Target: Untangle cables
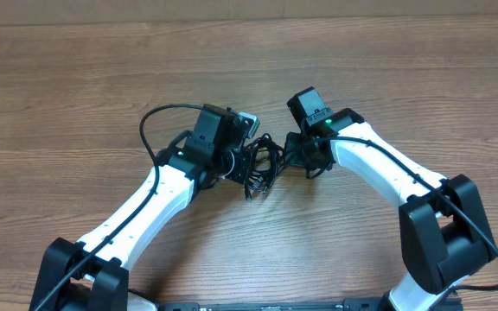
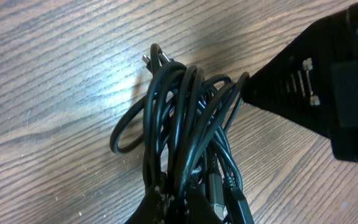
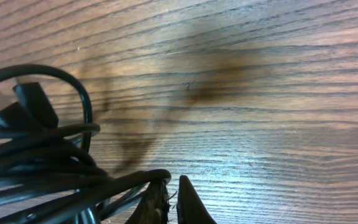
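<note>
Cables (image 1: 262,166): thin black cords bunched into one knotted bundle. It is held above the table near the middle, right between the two grippers.
Table (image 1: 67,78): brown wood-grain surface under everything.
Left gripper (image 2: 169,205): at the bottom edge of the left wrist view, clamped on several strands of the bundle. The cords rise from its jaws in long overlapping loops, and one loop bulges out to the left.
Right gripper (image 3: 171,196): at the bottom of the right wrist view, its fingers drawn close with only a sliver between them. A cord runs right up to the tips, but I cannot tell whether it is pinched. In the left wrist view, its black body meets the right edge of the bundle.
Black plug (image 3: 33,102): has a pale tip and lies inside a loop at the left of the right wrist view.
Metal-tipped plug (image 2: 149,57): small, and pokes out at the top of the bundle in the left wrist view.
White arms (image 1: 145,207): reach in from the near corners and meet at the bundle.
</note>
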### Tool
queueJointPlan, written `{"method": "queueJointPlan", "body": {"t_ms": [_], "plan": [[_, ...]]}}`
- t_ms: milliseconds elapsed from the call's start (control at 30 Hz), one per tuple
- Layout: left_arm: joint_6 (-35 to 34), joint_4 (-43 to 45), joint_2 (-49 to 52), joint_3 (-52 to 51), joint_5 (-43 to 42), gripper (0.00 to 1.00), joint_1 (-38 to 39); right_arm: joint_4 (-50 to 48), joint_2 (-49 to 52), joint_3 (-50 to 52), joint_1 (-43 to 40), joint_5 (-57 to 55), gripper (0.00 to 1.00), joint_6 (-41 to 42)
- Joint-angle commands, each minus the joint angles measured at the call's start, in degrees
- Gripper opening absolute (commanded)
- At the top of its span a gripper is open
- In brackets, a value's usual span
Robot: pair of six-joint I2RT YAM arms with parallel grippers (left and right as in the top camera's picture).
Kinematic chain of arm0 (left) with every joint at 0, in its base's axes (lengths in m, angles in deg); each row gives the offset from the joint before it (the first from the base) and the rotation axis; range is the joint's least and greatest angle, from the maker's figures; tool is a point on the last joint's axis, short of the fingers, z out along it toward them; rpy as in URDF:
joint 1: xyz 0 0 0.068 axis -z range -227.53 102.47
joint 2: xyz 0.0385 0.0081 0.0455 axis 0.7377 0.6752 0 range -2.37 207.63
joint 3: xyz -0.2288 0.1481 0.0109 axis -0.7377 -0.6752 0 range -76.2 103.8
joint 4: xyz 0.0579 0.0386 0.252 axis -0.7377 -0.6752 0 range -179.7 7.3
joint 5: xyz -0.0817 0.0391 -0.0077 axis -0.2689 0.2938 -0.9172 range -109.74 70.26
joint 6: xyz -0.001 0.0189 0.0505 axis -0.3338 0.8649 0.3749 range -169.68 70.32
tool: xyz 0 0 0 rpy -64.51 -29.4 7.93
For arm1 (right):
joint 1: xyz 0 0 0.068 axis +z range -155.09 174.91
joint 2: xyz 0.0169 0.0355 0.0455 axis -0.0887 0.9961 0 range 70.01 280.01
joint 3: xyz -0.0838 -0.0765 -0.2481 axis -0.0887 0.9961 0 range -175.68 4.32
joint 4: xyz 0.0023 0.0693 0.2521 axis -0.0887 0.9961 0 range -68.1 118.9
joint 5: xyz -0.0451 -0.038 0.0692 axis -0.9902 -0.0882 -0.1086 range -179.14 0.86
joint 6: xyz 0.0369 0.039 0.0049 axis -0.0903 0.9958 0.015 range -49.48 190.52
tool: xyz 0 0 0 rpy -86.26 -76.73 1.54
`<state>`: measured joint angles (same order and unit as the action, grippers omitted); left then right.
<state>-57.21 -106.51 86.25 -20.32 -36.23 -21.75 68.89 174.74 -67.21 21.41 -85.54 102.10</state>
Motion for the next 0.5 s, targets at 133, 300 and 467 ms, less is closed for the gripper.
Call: {"method": "queueJointPlan", "body": {"t_ms": [133,300,467], "plan": [[-1.92,-0.22,-1.79,0.22,1.46,0.04,-1.27,-0.79,-1.55,-0.98,-0.74,21.53,0.38,-3.56],[-1.97,0.11,-1.79,0.22,-3.67,0.04,-1.27,-1.07,-1.55,-0.96,-0.61,23.5,0.49,-3.54],[-4.46,2.64,-1.81,0.22,-12.92,0.04,-1.51,-1.6,-1.53,-0.92,-0.61,23.23,0.51,-3.54]]}}
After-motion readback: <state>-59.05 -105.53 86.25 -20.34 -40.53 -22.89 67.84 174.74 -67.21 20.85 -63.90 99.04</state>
